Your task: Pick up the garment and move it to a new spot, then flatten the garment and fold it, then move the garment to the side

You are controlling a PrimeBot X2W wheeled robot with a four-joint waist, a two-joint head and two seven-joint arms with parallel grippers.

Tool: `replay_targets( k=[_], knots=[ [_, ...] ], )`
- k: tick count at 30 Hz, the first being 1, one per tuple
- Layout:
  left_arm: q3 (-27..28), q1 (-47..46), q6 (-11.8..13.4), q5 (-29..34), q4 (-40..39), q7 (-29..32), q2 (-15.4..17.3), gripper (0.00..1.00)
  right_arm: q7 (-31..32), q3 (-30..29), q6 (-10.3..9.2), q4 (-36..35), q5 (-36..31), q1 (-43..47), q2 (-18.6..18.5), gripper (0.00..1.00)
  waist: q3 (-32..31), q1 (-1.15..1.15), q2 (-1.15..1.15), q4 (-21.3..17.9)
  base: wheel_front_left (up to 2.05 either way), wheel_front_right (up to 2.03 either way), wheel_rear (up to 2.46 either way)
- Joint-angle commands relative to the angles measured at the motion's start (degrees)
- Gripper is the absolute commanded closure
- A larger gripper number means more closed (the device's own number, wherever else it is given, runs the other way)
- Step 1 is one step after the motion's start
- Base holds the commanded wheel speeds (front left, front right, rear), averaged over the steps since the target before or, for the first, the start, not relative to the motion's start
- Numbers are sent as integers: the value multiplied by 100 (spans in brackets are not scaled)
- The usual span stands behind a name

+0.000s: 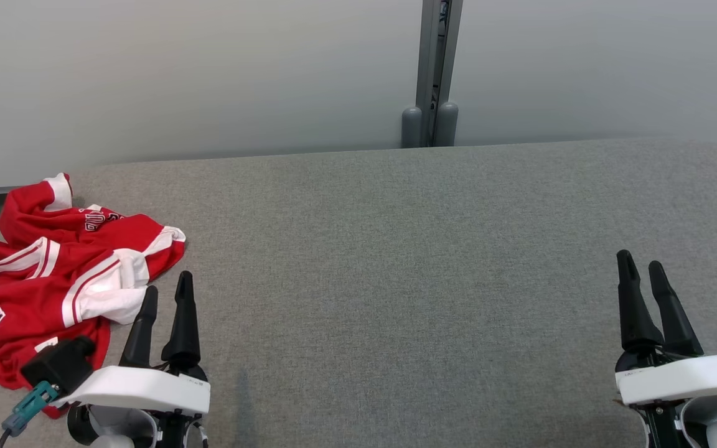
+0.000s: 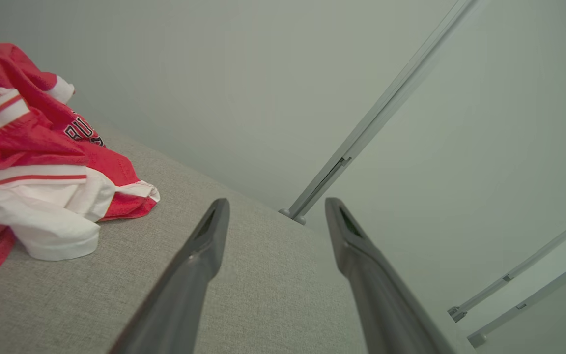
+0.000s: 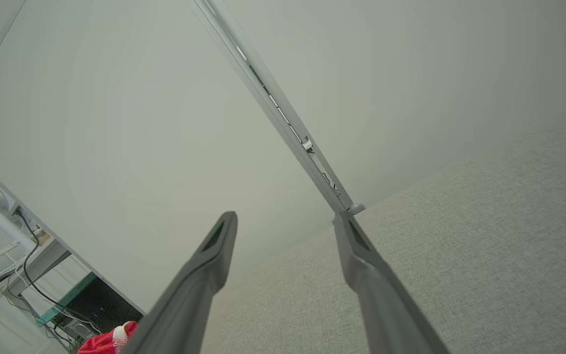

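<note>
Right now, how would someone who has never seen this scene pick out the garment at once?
Start from the wide grey fabric-covered table in front of the pale wall. At its left edge, just beside the left gripper, lies a crumpled jersey. It is the one bright thing there: red with white stripes and trim.

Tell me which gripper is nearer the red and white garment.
Left. The left gripper hangs open right beside the garment, at its edge, gripping nothing. The right gripper, also open, sits far across the grey surface on the opposite side.
</note>
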Motion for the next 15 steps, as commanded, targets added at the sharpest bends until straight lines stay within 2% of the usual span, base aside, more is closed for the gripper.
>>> replay_targets(
  k=[1, 15],
  knots=[
    [-20, -118, 40, 166, -50, -39, 41, 0, -72, 4, 20, -110, -180, -57, -55, 0, -2, 0, 0, 2, 0, 0, 0],
    [-206, -96, 236, 1135, 75, -263, 49, 0, -288, 110, 22, 147, -1408, -2, -76, 0, -39, 0, 0, 11, 0, 0, 0]
  ],
)
